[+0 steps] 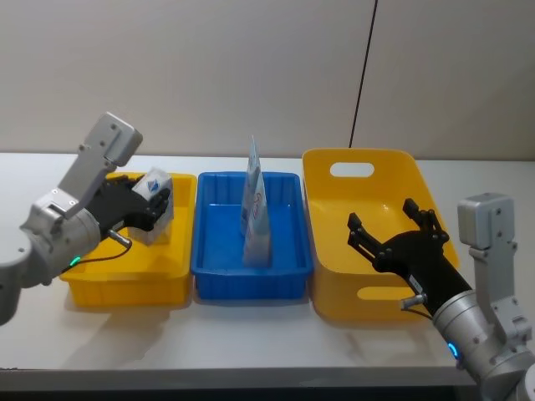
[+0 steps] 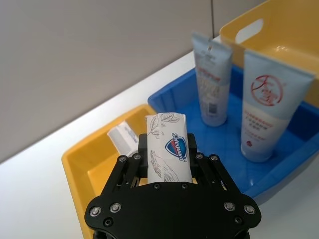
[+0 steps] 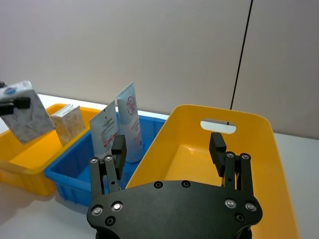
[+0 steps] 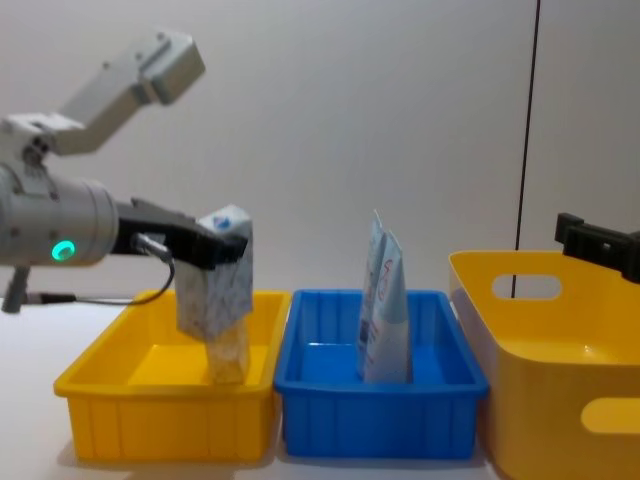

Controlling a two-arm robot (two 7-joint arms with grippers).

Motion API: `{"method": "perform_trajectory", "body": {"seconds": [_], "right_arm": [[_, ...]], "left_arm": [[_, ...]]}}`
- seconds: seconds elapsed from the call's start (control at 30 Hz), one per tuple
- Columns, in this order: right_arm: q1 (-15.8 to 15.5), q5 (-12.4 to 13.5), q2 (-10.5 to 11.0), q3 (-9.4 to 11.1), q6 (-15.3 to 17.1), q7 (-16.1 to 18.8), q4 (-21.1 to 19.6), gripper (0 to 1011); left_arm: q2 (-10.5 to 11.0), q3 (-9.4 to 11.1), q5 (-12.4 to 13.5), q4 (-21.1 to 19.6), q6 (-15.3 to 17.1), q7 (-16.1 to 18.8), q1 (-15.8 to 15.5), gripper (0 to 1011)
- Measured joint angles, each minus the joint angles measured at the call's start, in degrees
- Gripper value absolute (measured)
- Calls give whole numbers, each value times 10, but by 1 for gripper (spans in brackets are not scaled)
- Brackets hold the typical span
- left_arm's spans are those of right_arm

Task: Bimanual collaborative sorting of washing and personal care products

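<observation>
At nine o'clock the left gripper (image 1: 153, 203) pinches the white pack (image 2: 167, 147) over the yellow tray (image 1: 125, 288) — at three o'clock the right gripper (image 1: 391, 225) hangs wide open.

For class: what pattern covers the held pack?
Grey leaf print on white rectangular pack; left wrist view.

On the worktop (image 1: 251, 342) 3 bins sit in a row: the left tray (image 1: 125, 292) holds the carton (image 4: 228, 358), with the pack (image 4: 212, 285) above that tray in the left gripper (image 1: 155, 200), the middle tray (image 1: 251, 284) holds 2 tubes (image 1: 256, 213) standing up, and the right gripper (image 1: 383, 219) hangs over the basket (image 1: 330, 276) on the right.
</observation>
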Motion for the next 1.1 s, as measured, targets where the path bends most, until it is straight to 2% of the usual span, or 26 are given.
{"method": "perform_trajectory", "body": {"seconds": [0.4,0.9,0.97,1.0,1.1], "right_arm": [[0,0,0,0,0,0,0,1002],[0,0,0,0,0,0,0,1002],[0,0,0,0,0,0,0,1002],[0,0,0,0,0,0,0,1002],[0,0,0,0,0,0,0,1002]], "left_arm": [[55,-13,-30,-69,-56,-92,5,369],[99,-16,-78,-113,-103,-193,3,369],[107,-15,-91,-119,-112,-219,2,369],[107,-15,-91,-119,-112,-219,2,369],[116,-11,-105,-125,-120,-248,-1,369]]}}
